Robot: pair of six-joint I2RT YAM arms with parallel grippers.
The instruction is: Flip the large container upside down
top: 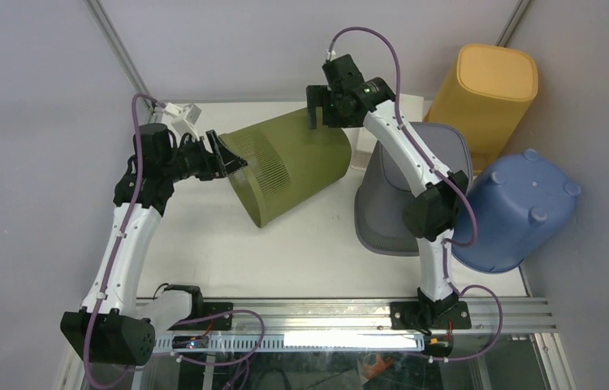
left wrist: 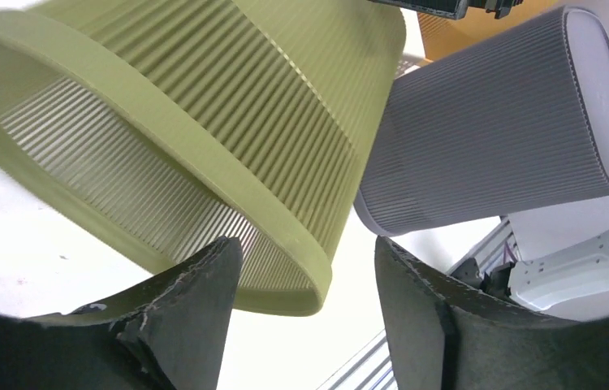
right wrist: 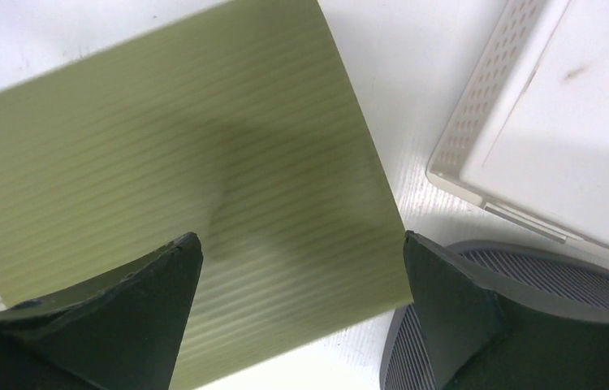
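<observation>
The large olive-green ribbed container [top: 293, 166] lies tilted on its side on the white table [top: 204, 260], with its open mouth facing left and towards the near edge. My left gripper [top: 224, 162] is open at the upper left of the container's rim. In the left wrist view the rim [left wrist: 285, 236] sits just beyond my spread fingertips [left wrist: 305, 244] and is not clamped. My right gripper [top: 317, 110] is open and empty, hovering over the container's closed far end. The ribbed wall [right wrist: 179, 162] shows below that gripper [right wrist: 301, 240].
A grey ribbed bin [top: 378, 203] stands upside down just right of the green container and shows in the left wrist view [left wrist: 496, 122]. A yellow bin [top: 488, 89] and a blue tub [top: 520, 211] lie at the right. A white perforated tray [right wrist: 545, 138] sits behind.
</observation>
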